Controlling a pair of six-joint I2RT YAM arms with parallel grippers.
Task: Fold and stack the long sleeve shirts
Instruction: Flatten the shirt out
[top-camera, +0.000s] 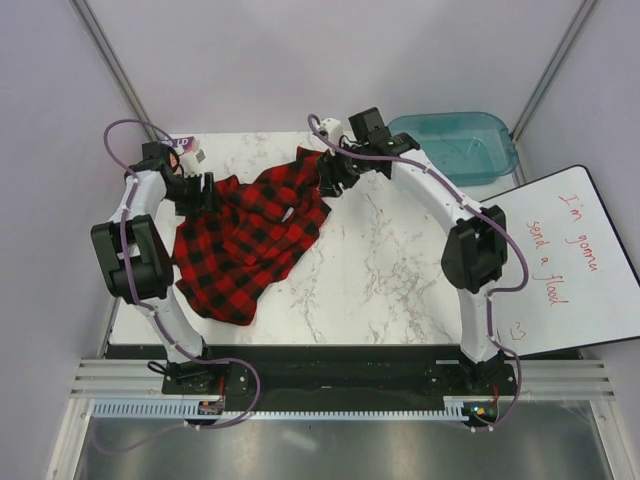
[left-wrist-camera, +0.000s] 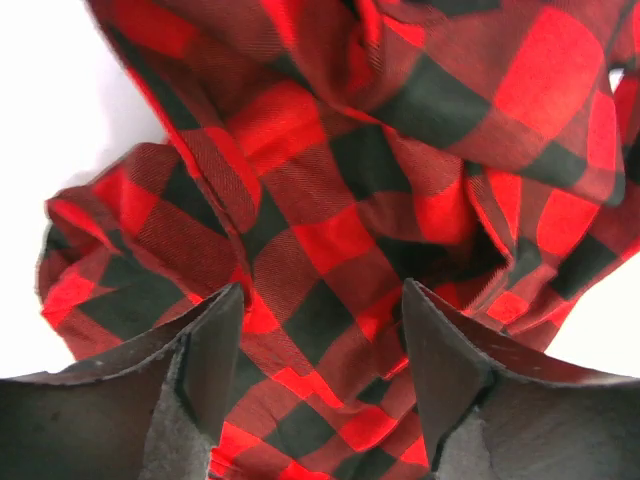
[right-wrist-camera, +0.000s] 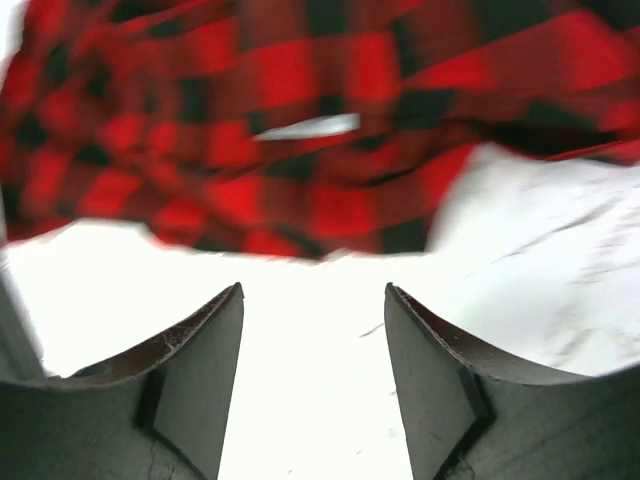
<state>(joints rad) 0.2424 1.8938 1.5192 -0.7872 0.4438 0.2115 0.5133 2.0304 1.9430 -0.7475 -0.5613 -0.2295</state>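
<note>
One long sleeve shirt (top-camera: 250, 235), red-and-black check, lies crumpled on the left half of the marble table, reaching from the far middle to near the front left. My left gripper (top-camera: 200, 190) sits over its far left part, jaws open, with rumpled fabric (left-wrist-camera: 320, 250) between and beyond the fingers (left-wrist-camera: 215, 360). My right gripper (top-camera: 330, 178) is at the shirt's far right edge, open and empty above bare table, with the shirt (right-wrist-camera: 300, 120) just beyond the fingertips (right-wrist-camera: 425, 370). A white patch (right-wrist-camera: 305, 127) shows on the fabric.
A teal plastic bin (top-camera: 462, 145) stands at the far right corner. A whiteboard (top-camera: 575, 265) with red handwriting lies off the table's right side. A small colourful object (top-camera: 187, 147) sits at the far left corner. The marble table (top-camera: 390, 270) shows bare on the right.
</note>
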